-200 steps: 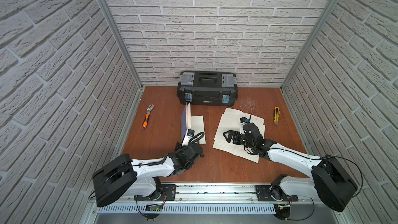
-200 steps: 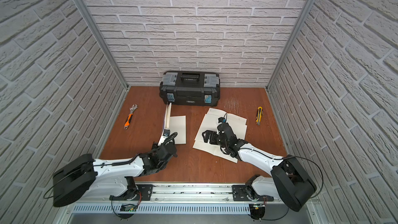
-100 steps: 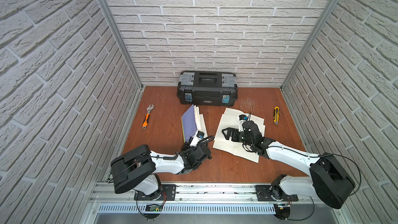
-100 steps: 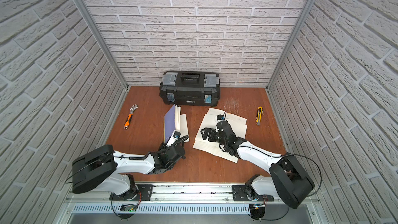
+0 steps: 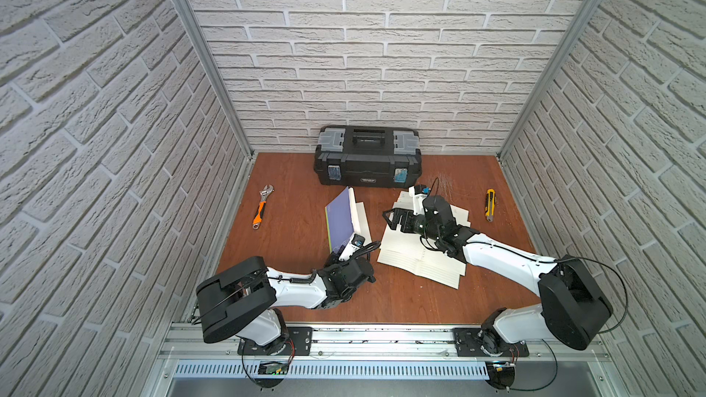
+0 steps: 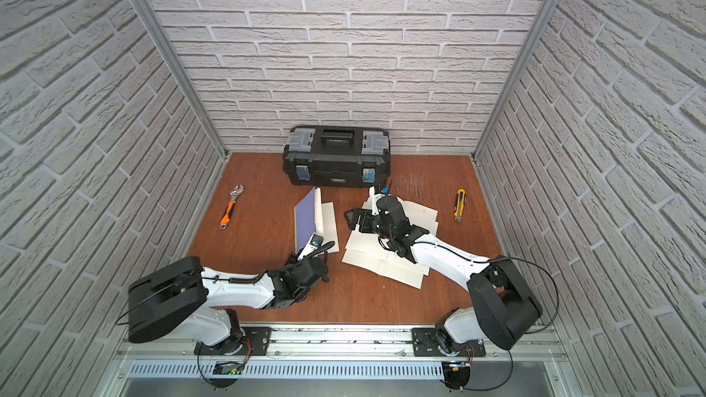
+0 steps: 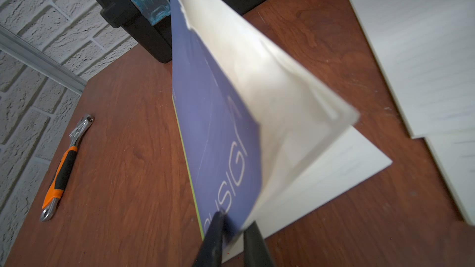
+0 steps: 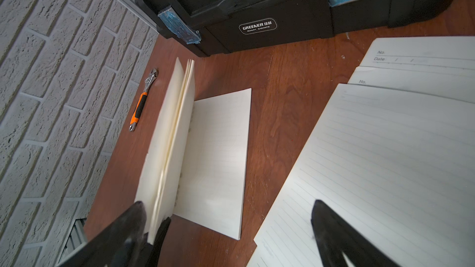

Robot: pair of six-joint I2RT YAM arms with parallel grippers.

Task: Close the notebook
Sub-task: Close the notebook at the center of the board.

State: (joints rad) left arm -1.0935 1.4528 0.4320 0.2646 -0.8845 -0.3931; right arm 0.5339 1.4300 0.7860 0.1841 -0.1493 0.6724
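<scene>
The notebook (image 5: 340, 219) (image 6: 305, 219) lies in the middle of the table. Its purple cover (image 7: 213, 124) and several pages are raised and lean over the lined page (image 8: 218, 150) that lies flat. My left gripper (image 5: 345, 250) (image 6: 307, 248) (image 7: 235, 223) is at the cover's near corner. Its jaws stand a little apart, open, with that corner loose between them. My right gripper (image 5: 391, 219) (image 6: 349, 219) (image 8: 227, 201) hovers open just right of the notebook, over loose sheets, holding nothing.
A black toolbox (image 5: 366, 162) stands against the back wall. An orange-handled wrench (image 5: 261, 208) lies to the left and a yellow utility knife (image 5: 489, 204) to the right. Loose lined sheets (image 5: 420, 257) spread under the right arm. Brick walls enclose three sides.
The cover stood nearly upright a second ago and now leans right over the flat page. My left arm swung right with it, and its jaws have parted.
</scene>
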